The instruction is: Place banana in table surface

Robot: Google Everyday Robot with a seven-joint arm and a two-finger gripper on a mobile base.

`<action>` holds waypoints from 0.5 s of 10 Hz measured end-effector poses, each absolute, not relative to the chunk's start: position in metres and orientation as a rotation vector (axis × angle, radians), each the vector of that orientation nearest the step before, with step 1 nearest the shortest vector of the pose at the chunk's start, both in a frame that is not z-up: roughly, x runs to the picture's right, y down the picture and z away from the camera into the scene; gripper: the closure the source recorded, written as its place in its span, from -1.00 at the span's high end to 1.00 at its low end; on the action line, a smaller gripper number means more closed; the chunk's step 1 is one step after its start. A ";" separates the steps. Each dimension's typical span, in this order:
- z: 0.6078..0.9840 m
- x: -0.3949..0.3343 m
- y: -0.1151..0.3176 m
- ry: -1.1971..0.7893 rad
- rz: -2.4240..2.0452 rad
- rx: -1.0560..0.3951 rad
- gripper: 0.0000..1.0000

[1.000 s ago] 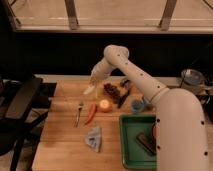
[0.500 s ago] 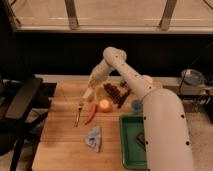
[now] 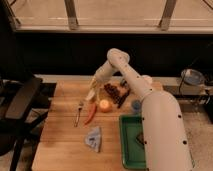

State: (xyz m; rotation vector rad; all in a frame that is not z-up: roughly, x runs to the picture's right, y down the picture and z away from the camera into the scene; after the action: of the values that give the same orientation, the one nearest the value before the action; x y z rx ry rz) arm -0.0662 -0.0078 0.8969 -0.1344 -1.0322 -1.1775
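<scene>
My arm reaches from the lower right over the table surface (image 3: 60, 145), a light-brown plank top. My gripper (image 3: 94, 86) is at the back middle of the table, pointing down. It is part open above the banana (image 3: 91, 95), a small pale yellow piece that lies on the wood. The banana is close to the top of the orange-red carrot (image 3: 90, 114) and left of the round yellow-orange fruit (image 3: 104, 105).
A fork (image 3: 78, 113) lies left of the carrot. A blue cloth (image 3: 93, 138) lies near the front. A green tray (image 3: 131, 145) sits at the front right. Dark items (image 3: 116, 92) and a blue cup (image 3: 136, 105) lie behind it. A black chair (image 3: 20, 105) stands at the left.
My gripper has come down a little and part opened, and the banana now lies on the wood beside the carrot's top.
</scene>
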 end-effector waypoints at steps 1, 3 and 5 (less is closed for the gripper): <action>0.897 -0.068 -0.007 -1.034 -1.180 -0.135 -0.17; 0.897 -0.066 -0.008 -1.032 -1.177 -0.134 -0.17; 0.897 -0.066 -0.007 -1.032 -1.179 -0.135 -0.17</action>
State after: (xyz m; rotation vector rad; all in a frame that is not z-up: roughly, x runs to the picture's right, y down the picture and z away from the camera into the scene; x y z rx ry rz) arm -0.0659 -0.0071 0.8970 -0.1351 -1.0316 -1.1787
